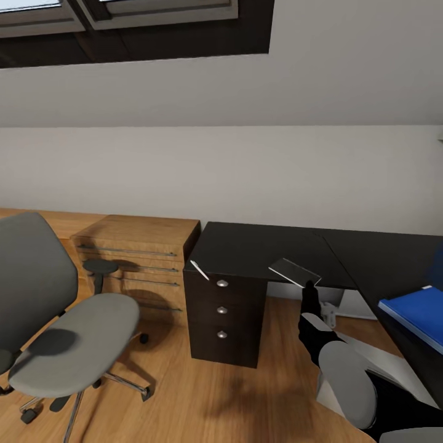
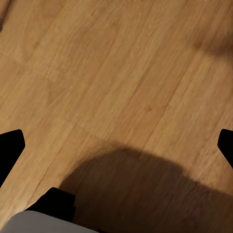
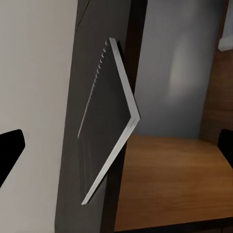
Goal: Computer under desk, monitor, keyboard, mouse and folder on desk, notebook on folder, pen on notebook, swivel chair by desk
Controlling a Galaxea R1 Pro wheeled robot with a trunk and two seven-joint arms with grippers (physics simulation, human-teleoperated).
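On the desk's front edge: notebook, a thin dark spiral-bound book with pale page edges, lies over the open knee space, one corner jutting past the edge.
Desk: L-shaped, glossy black top, standing against a white wall; one wing runs along the wall, the other comes forward on the right side of the head view.
Drawers: a black stack of three with round silver knobs, under the desk's left end.
Pen: a slim pale stick at the desk's front left corner, above the drawers.
Folder: bright blue, flat on the right wing of the desk, near its inner edge.
Swivel chair: grey, with black armrests and a chrome base, on the wood floor well to the left of the desk.
Cabinet: low, light wood, just beside the desk's left end, between chair and desk.
Right gripper: black, raised just below the notebook's jutting corner. In the right wrist view the two dark fingertips stand wide apart at the frame edges, nothing between them; the notebook is ahead, not held.
Left gripper: fingertips spread wide, empty, over bare wood floor and a shadow.
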